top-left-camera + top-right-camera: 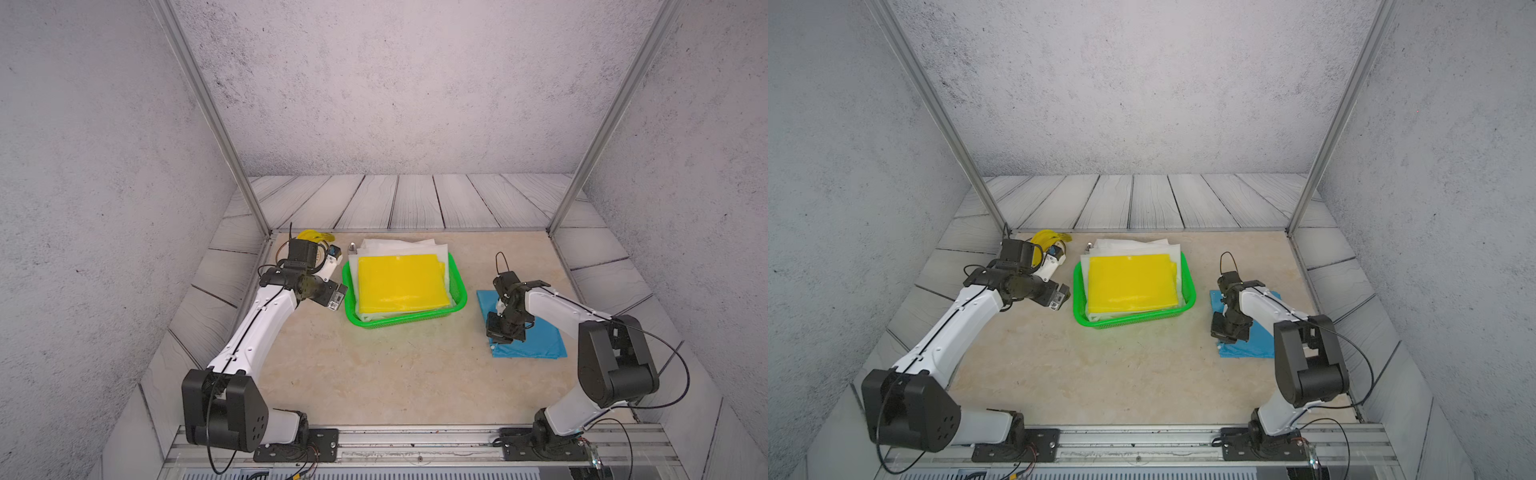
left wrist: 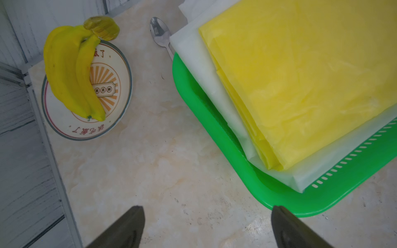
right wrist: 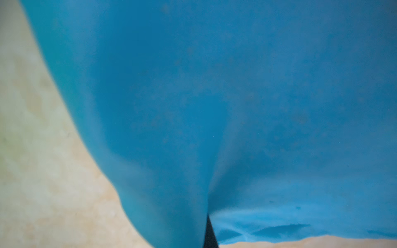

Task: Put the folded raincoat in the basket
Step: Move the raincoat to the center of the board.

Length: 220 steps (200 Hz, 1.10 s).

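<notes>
Right of the basket point(image 1: 407, 321), on the table point(image 1: 374, 374): folded blue raincoat point(image 1: 540, 338), flat, long axis seemingly slanting far-left to near-right. Right gripper point(image 3: 208, 227) pinches its fabric, fingers pressed together; left gripper point(image 2: 207, 214) spread, empty.

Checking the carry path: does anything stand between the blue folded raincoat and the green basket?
Nothing visible does: only beige tabletop lies between the blue folded plastic raincoat, pinched by the right gripper, and the bright green mesh basket. A yellow folded raincoat already lies inside.
</notes>
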{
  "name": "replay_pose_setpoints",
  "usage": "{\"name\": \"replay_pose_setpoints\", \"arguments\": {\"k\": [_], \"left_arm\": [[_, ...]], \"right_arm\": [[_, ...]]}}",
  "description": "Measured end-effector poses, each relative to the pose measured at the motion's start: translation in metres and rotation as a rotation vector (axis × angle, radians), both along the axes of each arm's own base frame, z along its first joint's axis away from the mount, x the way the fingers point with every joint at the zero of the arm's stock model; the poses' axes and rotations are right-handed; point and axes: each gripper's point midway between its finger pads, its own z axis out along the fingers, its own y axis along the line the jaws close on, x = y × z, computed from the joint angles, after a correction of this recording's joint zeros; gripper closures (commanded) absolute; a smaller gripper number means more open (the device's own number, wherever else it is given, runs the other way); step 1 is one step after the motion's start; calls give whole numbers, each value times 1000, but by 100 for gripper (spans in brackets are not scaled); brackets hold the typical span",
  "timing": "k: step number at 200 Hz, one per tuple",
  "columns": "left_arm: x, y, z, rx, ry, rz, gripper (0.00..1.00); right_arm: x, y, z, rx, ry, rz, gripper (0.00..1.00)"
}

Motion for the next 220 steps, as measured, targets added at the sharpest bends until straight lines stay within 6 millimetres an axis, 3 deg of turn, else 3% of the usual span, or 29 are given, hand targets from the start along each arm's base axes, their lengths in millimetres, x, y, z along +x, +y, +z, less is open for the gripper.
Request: {"name": "replay_pose_setpoints", "arguments": {"k": [55,67,85,117,148,175,220], "left_arm": [[-29,-6,-12,-39,105,-24,1],[-38,-6,-14,-45,120,-28,1],[-49,-9,-18,-66,145,-40,1],[-65,-25,-27,-159,211,-78,3],[-84,-55,-31,-259,273,-155,4],[-104,-101,-25,-314,298,-295,3],[-140,-175,-22,-375,354,-482,3]], "right_arm": [[-70,97,4,110,60,205,100],[-81,116,5,132,62,231,79],[-95,131,5,138,71,255,67],[-84,106,13,-27,22,227,45],[-77,70,23,-171,-15,195,33],[-77,58,32,-183,-31,165,29],[-73,62,66,-30,-120,82,29]]}}
